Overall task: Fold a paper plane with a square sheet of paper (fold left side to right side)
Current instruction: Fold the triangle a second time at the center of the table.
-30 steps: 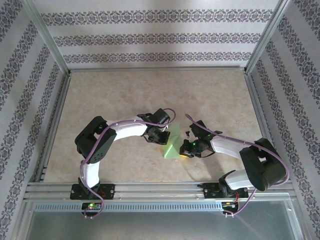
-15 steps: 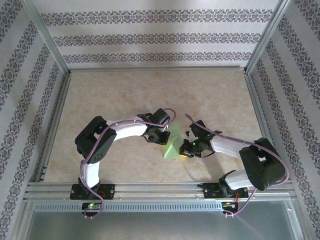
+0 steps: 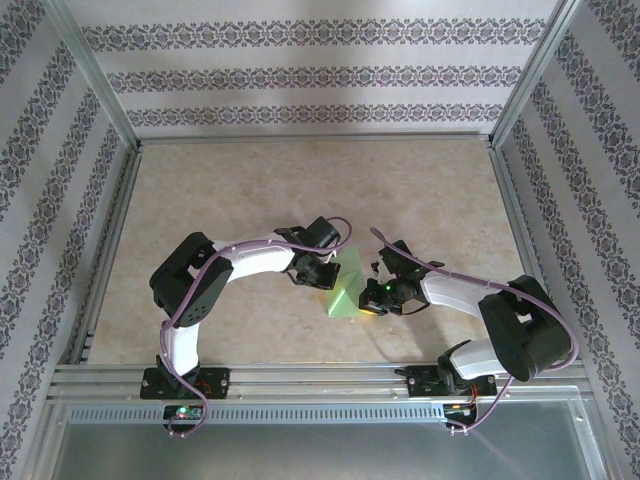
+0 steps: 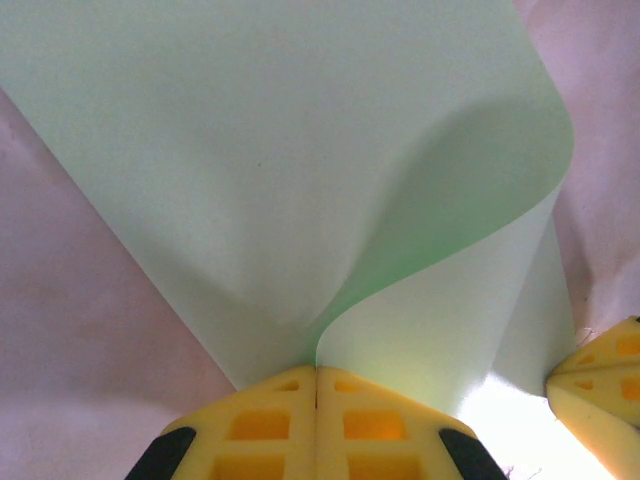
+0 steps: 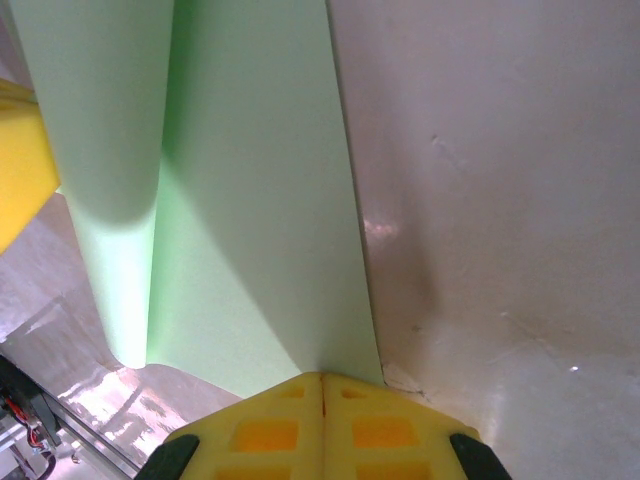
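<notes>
L gripper (image 4: pixel 317 375): yellow tips pressed tog. at bottom centre, pinching square sheet of paper (image 4: pixel 250 170) at its curl. Sheet bows up w/ rounded fold toward upper right. R gripper (image 4: pixel 595 378) at sheet's lower-right edge. Table (image 4: pixel 70 300) beneath.

— Where is the square sheet of paper (image 3: pixel 345 288)?
— Just below the centre of the overhead frame: plain light green, showing as a rough triangle, point toward the top.
— Lying flat?
— No. In the left wrist view one flap curls over in a soft, uncreased bend at the right. In the right wrist view it rolls along the left edge.
</notes>
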Available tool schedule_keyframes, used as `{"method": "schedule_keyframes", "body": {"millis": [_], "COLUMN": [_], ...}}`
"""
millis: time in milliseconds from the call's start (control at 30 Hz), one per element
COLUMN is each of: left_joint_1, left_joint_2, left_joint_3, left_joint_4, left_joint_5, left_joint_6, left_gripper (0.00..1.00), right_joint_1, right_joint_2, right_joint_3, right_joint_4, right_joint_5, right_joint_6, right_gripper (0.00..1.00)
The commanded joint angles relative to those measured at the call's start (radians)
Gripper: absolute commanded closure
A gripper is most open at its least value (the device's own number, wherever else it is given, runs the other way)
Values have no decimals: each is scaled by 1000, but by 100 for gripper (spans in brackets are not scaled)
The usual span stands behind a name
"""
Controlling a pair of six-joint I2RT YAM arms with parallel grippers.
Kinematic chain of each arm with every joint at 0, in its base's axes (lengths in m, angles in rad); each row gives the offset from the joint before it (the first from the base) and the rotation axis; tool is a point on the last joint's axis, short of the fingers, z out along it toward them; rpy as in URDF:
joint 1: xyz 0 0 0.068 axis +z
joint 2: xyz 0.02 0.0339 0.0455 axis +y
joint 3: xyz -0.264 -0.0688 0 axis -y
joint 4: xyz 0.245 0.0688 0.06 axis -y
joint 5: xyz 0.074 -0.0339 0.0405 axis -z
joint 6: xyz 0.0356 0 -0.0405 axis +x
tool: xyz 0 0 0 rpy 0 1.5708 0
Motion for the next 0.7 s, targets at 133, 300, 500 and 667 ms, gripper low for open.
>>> {"method": "schedule_keyframes", "body": {"millis": [133,300,500,667], "left_joint_1": [13,12,13,12], "left_joint_2": [-9,-24,-30,-15], "left_joint_3": [9,-1,-13,-2], "left_joint_4": [31,28,24,26], "left_joint_5": [14,20,0,5], "left_joint_6": [27,32,30,32], "left_gripper": [100,100,100,100], "right_joint_1": [11,12,11,12], "right_joint_2": [47,49,50,51], "right_joint_3": [-34,-35,-34,-34], "right_joint_4": [-72,-69,-68,-68], "right_joint_5": [110,110,110,109], "right_joint_6": [-13,-12,-11,-13], "right_gripper": [100,100,100,100]}}
